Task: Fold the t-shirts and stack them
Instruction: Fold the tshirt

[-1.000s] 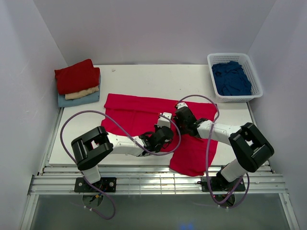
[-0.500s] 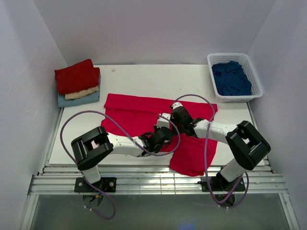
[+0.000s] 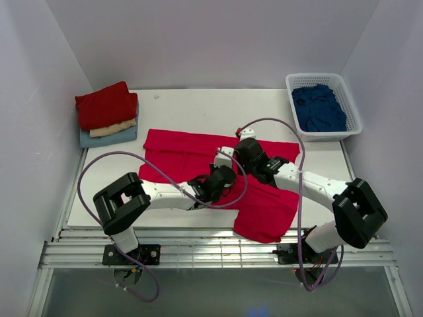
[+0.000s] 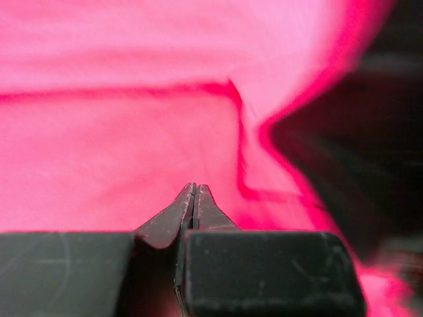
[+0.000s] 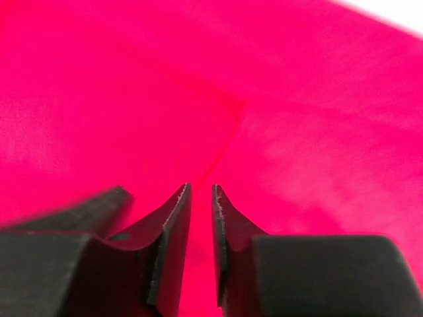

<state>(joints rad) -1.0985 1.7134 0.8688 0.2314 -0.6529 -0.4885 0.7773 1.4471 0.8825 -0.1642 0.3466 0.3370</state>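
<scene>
A bright crimson t-shirt [image 3: 185, 155] lies spread across the middle of the table, one flap [image 3: 264, 214] reaching the near edge. Both grippers meet over its centre. My left gripper [image 3: 221, 173] [image 4: 195, 185] hovers low over the cloth, its jaws pressed together with nothing showing between them. My right gripper [image 3: 242, 153] [image 5: 201, 187] stands just behind it with a narrow gap between its fingers, a fold line in the red cloth running away from the tips. A folded stack sits at the back left: a dark red shirt [image 3: 106, 104] on a cream one [image 3: 114, 127] on a pale blue one [image 3: 109, 138].
A white lattice basket [image 3: 314, 76] at the back right holds a crumpled navy shirt [image 3: 318, 107]. White walls close in the table on the left, back and right. Purple cables loop above both arms.
My left gripper has moved a little away from the near edge. The right arm's elbow has swung out to the right and its gripper has shifted slightly toward the back.
</scene>
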